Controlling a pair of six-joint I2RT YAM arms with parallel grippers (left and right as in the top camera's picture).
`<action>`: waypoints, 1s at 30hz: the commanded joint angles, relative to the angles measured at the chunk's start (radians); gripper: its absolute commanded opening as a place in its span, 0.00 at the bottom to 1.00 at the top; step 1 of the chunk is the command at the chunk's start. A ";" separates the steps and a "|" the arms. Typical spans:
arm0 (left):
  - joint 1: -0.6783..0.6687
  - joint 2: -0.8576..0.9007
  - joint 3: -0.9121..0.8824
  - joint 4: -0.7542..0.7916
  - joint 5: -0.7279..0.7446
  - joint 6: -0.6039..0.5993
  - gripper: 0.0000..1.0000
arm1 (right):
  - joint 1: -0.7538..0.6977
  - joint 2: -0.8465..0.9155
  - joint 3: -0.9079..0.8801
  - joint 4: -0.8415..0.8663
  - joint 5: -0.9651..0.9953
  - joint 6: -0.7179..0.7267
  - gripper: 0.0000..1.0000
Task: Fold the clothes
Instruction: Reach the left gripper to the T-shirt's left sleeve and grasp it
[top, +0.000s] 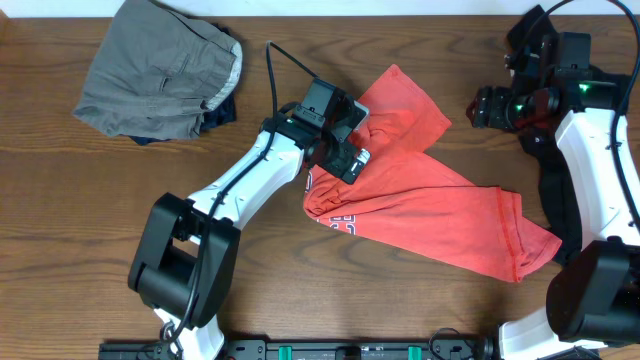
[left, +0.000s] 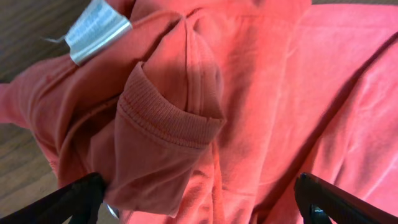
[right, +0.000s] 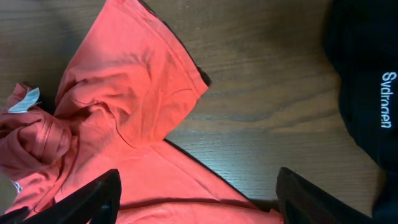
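The clothes lie on a wooden table. A coral-red T-shirt (top: 430, 205) is spread crumpled across the middle, its white lettering (top: 335, 220) peeking out at the lower left. My left gripper (top: 348, 140) hovers low over the bunched collar (left: 165, 118), open, with cloth between its wide-apart fingers (left: 81, 199) but not pinched. A white label (left: 96, 28) shows near the collar. My right gripper (top: 482, 108) is open, off the shirt's right side; in its wrist view it (right: 199, 202) hangs over a sleeve (right: 137, 93) and the shirt's edge. A black shirt (right: 367, 74) lies at the right.
Grey-khaki shorts (top: 160, 70) lie folded at the back left, on a navy piece (top: 218, 115). A black cable (top: 272, 75) runs from the left wrist back along the arm. Bare wood (top: 420, 310) shows in front of the shirt.
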 joint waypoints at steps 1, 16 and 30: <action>0.000 0.024 0.018 0.003 0.008 0.014 1.00 | -0.005 0.009 0.006 0.001 -0.003 0.011 0.77; 0.000 0.063 0.026 0.061 -0.140 -0.041 0.13 | -0.005 0.009 0.006 0.011 -0.003 0.011 0.68; 0.006 -0.097 0.034 0.040 -0.183 -0.071 0.06 | -0.005 0.010 0.006 0.015 -0.003 0.011 0.66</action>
